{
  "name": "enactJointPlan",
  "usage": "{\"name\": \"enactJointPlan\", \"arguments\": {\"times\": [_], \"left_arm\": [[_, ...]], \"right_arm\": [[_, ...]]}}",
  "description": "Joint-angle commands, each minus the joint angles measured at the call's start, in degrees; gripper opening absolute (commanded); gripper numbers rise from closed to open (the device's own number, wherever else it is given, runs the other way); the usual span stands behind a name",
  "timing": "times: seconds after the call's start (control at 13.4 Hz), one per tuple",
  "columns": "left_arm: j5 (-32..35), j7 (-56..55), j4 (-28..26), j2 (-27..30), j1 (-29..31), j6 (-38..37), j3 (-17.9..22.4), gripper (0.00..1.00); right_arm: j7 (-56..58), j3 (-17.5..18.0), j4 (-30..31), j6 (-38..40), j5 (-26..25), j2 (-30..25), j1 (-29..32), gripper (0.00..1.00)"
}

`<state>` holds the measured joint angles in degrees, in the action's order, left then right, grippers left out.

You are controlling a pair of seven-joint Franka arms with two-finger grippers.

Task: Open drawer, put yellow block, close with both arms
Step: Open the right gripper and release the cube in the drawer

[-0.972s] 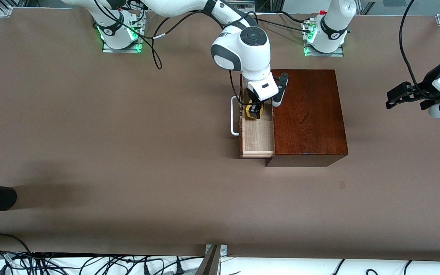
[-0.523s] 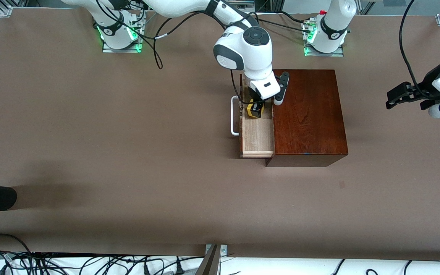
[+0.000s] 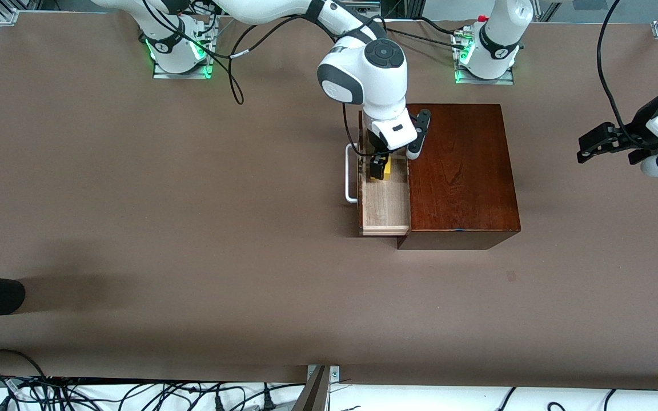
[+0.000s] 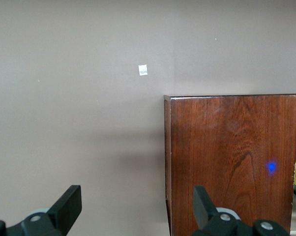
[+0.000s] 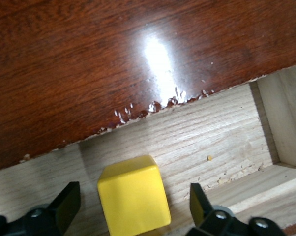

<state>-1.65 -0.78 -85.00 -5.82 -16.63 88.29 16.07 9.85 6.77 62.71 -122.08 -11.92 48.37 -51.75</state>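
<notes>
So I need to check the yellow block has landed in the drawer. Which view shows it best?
The right wrist view: the yellow block sits on the drawer floor, between the open right gripper fingers. The front view shows a sliver; the left wrist view, an edge.

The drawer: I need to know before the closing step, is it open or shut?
Open. The drawer stands pulled out of the wooden box, its pale floor showing, with the yellow block resting inside.

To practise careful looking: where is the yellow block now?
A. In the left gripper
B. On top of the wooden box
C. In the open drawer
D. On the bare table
C: the yellow block rests on the pale floor of the open drawer, between the open fingers of the right gripper.
</notes>
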Motion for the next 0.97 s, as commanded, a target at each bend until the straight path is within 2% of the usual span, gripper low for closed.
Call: {"name": "enactJointPlan", "arguments": {"times": [0.0, 0.3, 0.6, 0.9], "left_arm": [[-0.6, 0.6, 1.9, -1.0, 0.6, -0.8, -0.1, 1.0], [-0.5, 0.5, 1.9, -1.0, 0.5, -0.7, -0.1, 1.0], [-0.5, 0.5, 1.9, -1.1, 0.4, -0.7, -0.2, 1.0], [-0.6, 0.6, 1.9, -1.1, 0.5, -0.7, -0.1, 1.0]], "right_arm": [[-0.4, 0.3, -0.8, 3.7, -0.1, -0.6, 0.0, 1.0], [-0.1, 0.4, -0.8, 10.5, 3.1, -5.0, 2.3, 1.0], [0.3, 0.5, -0.8, 17.3, 7.4, -11.1, 7.8, 1.0], [0.5, 0.1, -0.6, 22.6, 7.4, -14.5, 13.7, 1.0]]}}
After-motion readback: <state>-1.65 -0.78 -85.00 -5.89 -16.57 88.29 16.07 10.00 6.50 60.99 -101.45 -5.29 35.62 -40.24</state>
